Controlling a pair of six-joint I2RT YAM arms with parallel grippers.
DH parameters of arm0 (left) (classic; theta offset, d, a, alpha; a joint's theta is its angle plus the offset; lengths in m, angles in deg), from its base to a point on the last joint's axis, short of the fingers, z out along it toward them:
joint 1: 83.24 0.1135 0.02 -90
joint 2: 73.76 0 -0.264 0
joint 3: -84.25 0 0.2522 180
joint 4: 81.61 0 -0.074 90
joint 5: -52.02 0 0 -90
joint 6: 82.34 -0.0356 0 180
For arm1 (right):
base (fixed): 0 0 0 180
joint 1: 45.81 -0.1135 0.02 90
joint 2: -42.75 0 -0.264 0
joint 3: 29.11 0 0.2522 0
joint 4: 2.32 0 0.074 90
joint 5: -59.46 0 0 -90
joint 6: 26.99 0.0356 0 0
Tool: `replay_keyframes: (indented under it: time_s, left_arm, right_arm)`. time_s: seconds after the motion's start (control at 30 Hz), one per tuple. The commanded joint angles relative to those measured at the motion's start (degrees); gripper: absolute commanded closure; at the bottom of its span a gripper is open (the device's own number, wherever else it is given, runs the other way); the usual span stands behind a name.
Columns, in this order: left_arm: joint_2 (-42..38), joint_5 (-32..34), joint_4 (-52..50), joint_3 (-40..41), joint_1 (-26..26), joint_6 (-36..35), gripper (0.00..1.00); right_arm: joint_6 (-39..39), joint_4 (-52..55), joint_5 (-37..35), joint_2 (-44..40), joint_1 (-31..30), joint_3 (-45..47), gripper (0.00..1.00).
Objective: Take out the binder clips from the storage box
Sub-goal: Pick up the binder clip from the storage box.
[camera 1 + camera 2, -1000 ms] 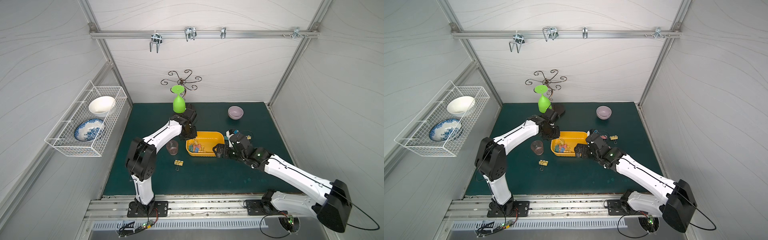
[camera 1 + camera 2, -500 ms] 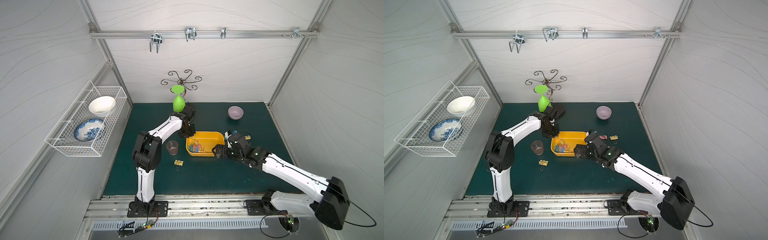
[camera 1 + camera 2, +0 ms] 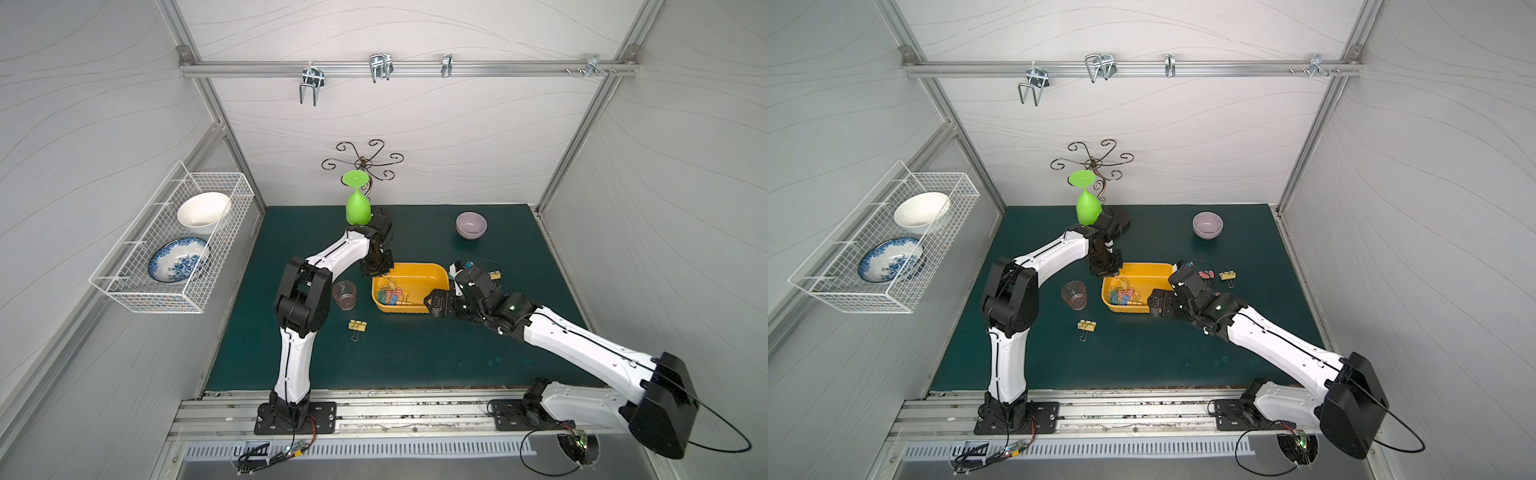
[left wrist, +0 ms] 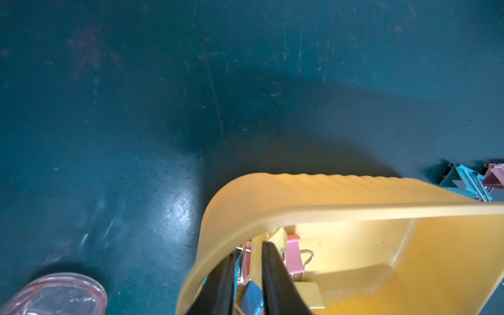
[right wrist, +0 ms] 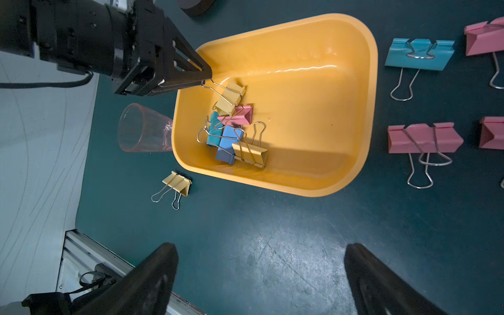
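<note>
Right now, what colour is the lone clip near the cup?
Pale yellow; clip clearest in the right wrist view.

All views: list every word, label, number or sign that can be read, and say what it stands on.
No text can be read in any view.
Box, clips, cup: no print shows.
Left gripper: a grey patch on its body, perhaps a label, too blurred to read.
</note>
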Motion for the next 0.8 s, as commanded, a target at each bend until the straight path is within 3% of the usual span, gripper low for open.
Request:
replay_keyframes:
  time_s: [0.0, 0.17, 0.47, 0.57, 0.77]
  left_arm:
    - [1.38, -1.09, 1.03, -2.11, 0.23, 0.24, 0.8]
    - [1.91, -2.26, 1.72, -2.54, 0.23, 0.7, 0.87]
    - [2.76, -5.17, 2.66, -2.7, 0.23, 1.91, 0.89]
    - [2.46, -7.4, 3.67, -2.39, 0.23, 2.52, 0.98]
    - [-2.16, -13.04, 7.26, -0.22, 0.14, 5.19, 1.0]
  right_arm:
    - [0.12, 1.62, -0.04, 0.26, 0.33, -1.28, 0.01]
    - [0.34, 2.4, -0.08, -0.03, 0.58, -1.2, 0.01]
    - [0.61, 3.34, -0.31, -0.85, 1.04, -0.97, 0.01]
    - [0.61, 3.54, -0.31, -1.04, 1.2, -0.99, 0.01]
    - [0.15, 5.59, -2.28, -2.56, 2.55, -1.19, 0.01]
